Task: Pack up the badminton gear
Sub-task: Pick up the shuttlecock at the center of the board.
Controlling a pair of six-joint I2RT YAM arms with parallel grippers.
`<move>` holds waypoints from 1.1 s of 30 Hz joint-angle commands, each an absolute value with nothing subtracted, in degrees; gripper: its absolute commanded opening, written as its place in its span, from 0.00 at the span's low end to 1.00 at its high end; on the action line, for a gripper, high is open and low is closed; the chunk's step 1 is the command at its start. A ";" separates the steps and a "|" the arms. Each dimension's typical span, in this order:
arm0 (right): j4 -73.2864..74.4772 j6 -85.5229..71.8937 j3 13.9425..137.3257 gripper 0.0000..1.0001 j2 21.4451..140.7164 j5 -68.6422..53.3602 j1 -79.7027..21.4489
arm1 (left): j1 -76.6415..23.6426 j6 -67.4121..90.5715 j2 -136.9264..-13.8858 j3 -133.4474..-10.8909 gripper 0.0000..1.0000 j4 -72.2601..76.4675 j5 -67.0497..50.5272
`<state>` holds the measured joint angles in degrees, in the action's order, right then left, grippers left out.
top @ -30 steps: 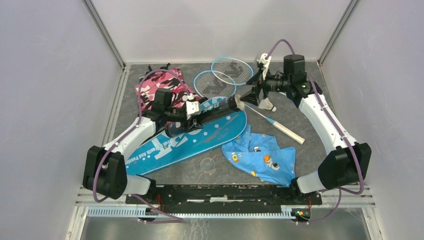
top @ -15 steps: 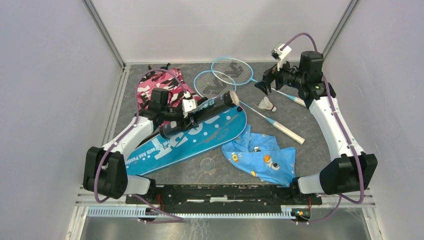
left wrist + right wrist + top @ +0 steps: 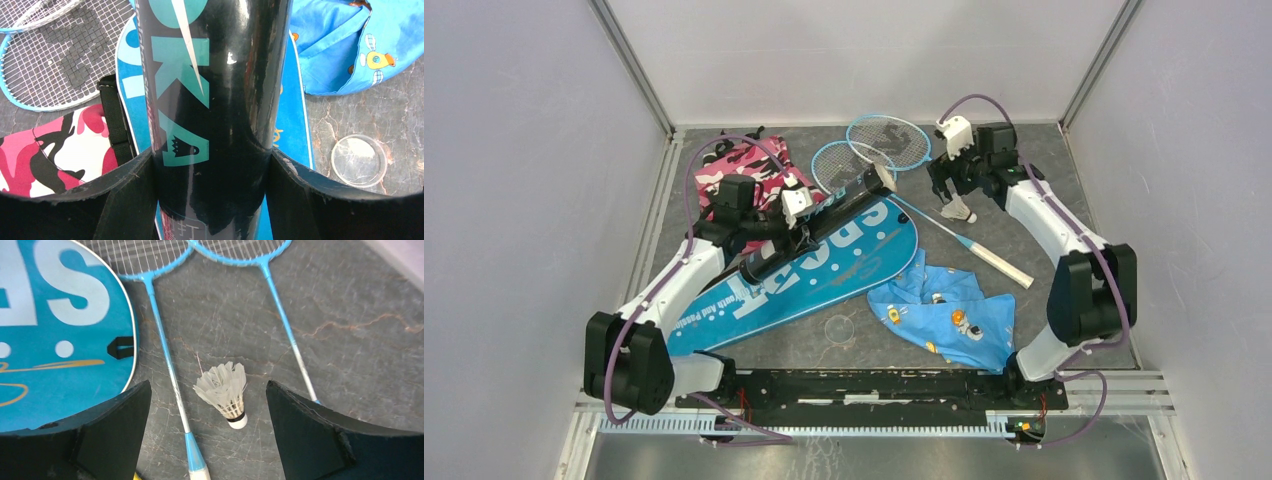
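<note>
My left gripper (image 3: 796,232) is shut on the black tube (image 3: 824,220), held slanting above the blue SPORT cover (image 3: 824,280). In the left wrist view the fingers (image 3: 125,190) clamp both sides of the tube (image 3: 215,100). A white feather shuttlecock (image 3: 960,209) lies on the table. My right gripper (image 3: 948,192) is open just above it. In the right wrist view the shuttlecock (image 3: 225,392) lies between the open, empty gripper (image 3: 207,387). Two light-blue racquets (image 3: 856,166) (image 3: 890,142) lie at the back, one white handle (image 3: 1002,264) toward the right.
A pink camouflage bag (image 3: 734,172) lies at the back left beside the cover. A blue cartoon-print cloth (image 3: 949,315) lies at the front right. A clear round lid (image 3: 839,327) lies on the table in front of the cover. Racquet shafts (image 3: 165,355) (image 3: 287,330) flank the shuttlecock.
My right gripper left the tube's mouth, swung out to the right, then came down over the shuttlecock. My left gripper swung the tube's open end toward the back.
</note>
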<state>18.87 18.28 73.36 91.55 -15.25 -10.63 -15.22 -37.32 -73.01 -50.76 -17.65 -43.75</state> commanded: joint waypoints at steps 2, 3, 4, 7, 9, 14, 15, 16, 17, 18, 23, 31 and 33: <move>16.95 19.34 74.59 0.90 96.42 -7.98 -13.17 | -15.12 -33.69 -70.23 -51.97 0.02 -14.82 -44.72; 16.97 19.47 74.81 0.89 97.13 -7.05 -13.82 | -15.16 -33.60 -70.18 -51.88 0.02 -14.82 -44.80; 16.93 19.59 75.03 0.89 97.93 -5.61 -14.55 | -15.12 -33.51 -70.22 -51.86 0.02 -14.78 -45.03; 16.97 20.58 75.56 0.88 99.89 -0.49 -15.96 | -15.12 -33.40 -70.07 -51.77 0.02 -14.79 -45.35; 16.79 20.98 76.12 0.88 101.31 2.70 -16.26 | -15.12 -33.40 -69.88 -51.77 0.02 -14.82 -45.64; 16.97 22.19 78.22 0.87 105.67 7.67 -16.34 | -15.12 -33.48 -70.17 -51.77 0.02 -14.49 -46.19; 16.97 22.60 78.54 0.87 106.35 8.53 -16.33 | -15.12 -33.49 -70.30 -51.77 0.02 -14.47 -46.28; 16.88 22.92 78.66 0.86 106.90 9.44 -16.35 | -15.12 -33.49 -70.33 -51.77 0.02 -14.44 -46.35; 16.78 23.23 78.79 0.86 107.41 10.10 -16.26 | -15.12 -33.59 -70.40 -51.70 0.02 -14.43 -46.40; 16.61 23.56 78.66 0.86 107.63 10.85 -16.28 | -15.12 -33.72 -70.48 -51.69 0.02 -14.47 -46.45; 16.21 25.54 77.61 0.85 107.67 14.23 -16.28 | -15.12 -33.91 -70.90 -51.60 0.02 -14.42 -46.60; 19.51 27.59 76.18 0.76 106.20 14.98 -15.21 | -15.12 -34.47 -70.91 -51.59 0.02 -14.44 -46.55; 20.10 27.66 75.46 0.74 105.68 14.52 -14.55 | -15.12 -34.58 -70.86 -51.59 0.02 -14.42 -46.58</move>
